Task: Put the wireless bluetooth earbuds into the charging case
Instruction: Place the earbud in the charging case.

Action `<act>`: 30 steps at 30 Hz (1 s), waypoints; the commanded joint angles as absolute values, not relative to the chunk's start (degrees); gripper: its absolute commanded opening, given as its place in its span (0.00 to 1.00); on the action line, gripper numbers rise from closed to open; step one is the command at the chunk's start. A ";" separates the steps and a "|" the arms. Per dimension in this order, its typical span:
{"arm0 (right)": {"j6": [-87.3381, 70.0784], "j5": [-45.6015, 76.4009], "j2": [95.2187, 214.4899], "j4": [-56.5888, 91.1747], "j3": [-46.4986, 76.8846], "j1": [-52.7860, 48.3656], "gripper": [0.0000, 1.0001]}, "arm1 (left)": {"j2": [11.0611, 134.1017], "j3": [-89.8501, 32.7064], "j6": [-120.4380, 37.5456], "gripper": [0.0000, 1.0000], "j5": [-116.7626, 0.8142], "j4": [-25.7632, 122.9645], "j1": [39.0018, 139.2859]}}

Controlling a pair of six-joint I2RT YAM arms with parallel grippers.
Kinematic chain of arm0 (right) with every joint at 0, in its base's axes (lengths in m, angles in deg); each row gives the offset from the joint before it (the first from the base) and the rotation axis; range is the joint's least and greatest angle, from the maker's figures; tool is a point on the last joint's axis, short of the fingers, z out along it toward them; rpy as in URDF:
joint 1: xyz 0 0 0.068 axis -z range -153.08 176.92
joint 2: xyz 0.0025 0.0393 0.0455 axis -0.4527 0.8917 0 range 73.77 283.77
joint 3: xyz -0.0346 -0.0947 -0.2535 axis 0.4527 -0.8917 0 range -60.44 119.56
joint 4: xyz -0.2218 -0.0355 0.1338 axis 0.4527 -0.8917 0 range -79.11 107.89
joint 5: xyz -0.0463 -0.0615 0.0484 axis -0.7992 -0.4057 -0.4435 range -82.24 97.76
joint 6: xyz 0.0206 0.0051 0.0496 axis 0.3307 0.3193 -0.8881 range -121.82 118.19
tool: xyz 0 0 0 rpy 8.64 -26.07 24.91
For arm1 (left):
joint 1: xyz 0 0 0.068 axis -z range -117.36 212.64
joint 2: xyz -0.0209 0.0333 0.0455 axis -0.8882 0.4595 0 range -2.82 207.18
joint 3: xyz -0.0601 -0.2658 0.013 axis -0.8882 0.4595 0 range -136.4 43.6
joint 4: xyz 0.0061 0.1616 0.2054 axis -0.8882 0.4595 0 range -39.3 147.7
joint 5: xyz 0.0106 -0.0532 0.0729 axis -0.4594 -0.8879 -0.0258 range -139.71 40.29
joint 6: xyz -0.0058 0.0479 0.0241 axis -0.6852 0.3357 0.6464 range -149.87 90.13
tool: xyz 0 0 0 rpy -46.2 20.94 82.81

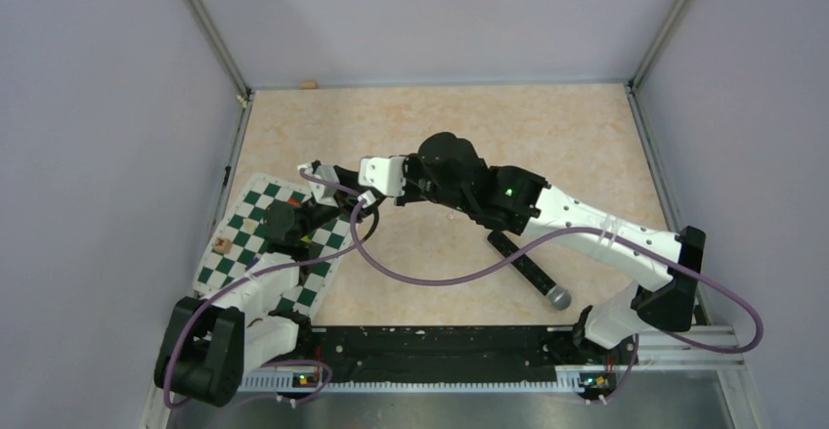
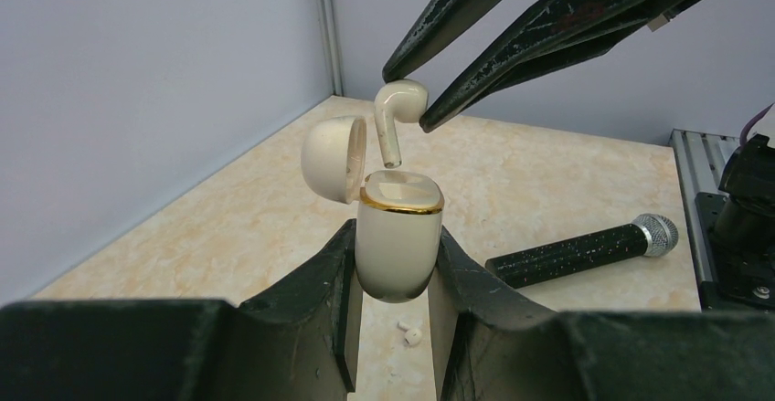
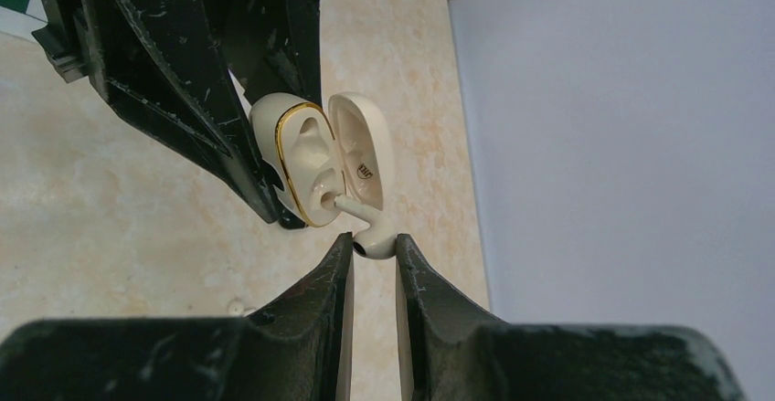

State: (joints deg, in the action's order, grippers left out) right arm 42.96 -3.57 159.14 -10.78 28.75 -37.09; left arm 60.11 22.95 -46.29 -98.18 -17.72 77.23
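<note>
Two arms meet above a pale, marbled desk (image 2: 548,173). The left arm's jaws are clamped on the sides of a cream, pebble-shaped plastic charging case with a gold rim (image 2: 398,237). They hold it upright and clear of the desk, with its domed lid hinged open to one side.

The right arm's jaws pinch a small, glossy white stemmed earbud (image 2: 399,109) by its rounded head. The stem points down at the case's open top. The tip sits at the mouth of a socket, though I cannot tell whether it touches.

The earbud looks very light, rigid and probably slippery. The bulbous head is the sensible place to hold it, leaving the stem free to slide in. The case is smooth too, so gripping below the rim keeps the lid clear.

The right arm stretches from its base far across to the left, its wrist angled down. The left arm is folded short over a green-and-white chequered mat (image 1: 235,243), its wrist tipped upward.

A tiny whitish piece (image 2: 411,334), possibly the second earbud, lies on the desk beneath the case. A black microphone with a silver mesh head (image 2: 576,253) lies nearby.
</note>
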 commanded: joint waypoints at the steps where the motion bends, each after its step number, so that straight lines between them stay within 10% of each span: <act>1: 42.22 -5.06 159.12 -8.21 28.01 -37.81 0.00 | 59.47 21.71 -47.09 0.01 -98.41 -19.17 76.83; 30: 44.32 -8.35 160.63 -7.39 26.11 -40.41 0.01 | 58.86 21.62 -47.19 0.01 -98.36 -18.65 76.36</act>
State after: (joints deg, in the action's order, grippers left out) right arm 44.27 -6.39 160.14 -8.48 26.54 -39.26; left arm 60.07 22.95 -46.51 -98.92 -15.49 76.75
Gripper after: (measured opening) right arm 0.174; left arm 0.331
